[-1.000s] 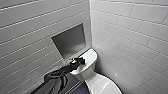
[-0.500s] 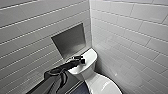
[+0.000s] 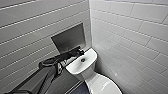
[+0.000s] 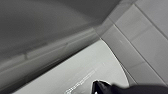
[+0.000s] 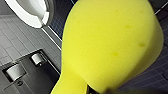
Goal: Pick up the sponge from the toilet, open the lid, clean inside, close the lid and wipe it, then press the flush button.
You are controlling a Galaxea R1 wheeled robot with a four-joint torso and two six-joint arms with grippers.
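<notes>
Left gripper (image 3: 78, 52): upper centre of the head view, at the end of a dark arm (image 3: 37, 80) that enters from the lower left. It sits at the back edge of the toilet (image 3: 86, 66) tank, just below the niche (image 3: 68, 38). Spread or pressed together: cannot tell. In the left wrist view its dark tip (image 4: 100, 87) lies close over the white tank top (image 4: 82, 72); whether they touch cannot be told.

Right gripper (image 5: 88, 89): pinching the sponge (image 5: 107, 45). The yellow block bulges wide on one side and is squeezed narrow where it is held.

Sponge: with the right gripper, off the toilet, over the dark blue floor tiles (image 5: 61, 17).

Flush button (image 3: 83, 60): centre of the head view, in the middle of the tank top, just below and right of the left gripper.

Lid (image 3: 102, 85): lower centre-right of the head view, white and glossy, lying down over the bowl.

Walls (image 3: 130, 37): pale oblong tiles, meeting in a corner behind the tank.

Paper rolls (image 5: 15, 71): two, on a grey wall panel, seen in the right wrist view.
</notes>
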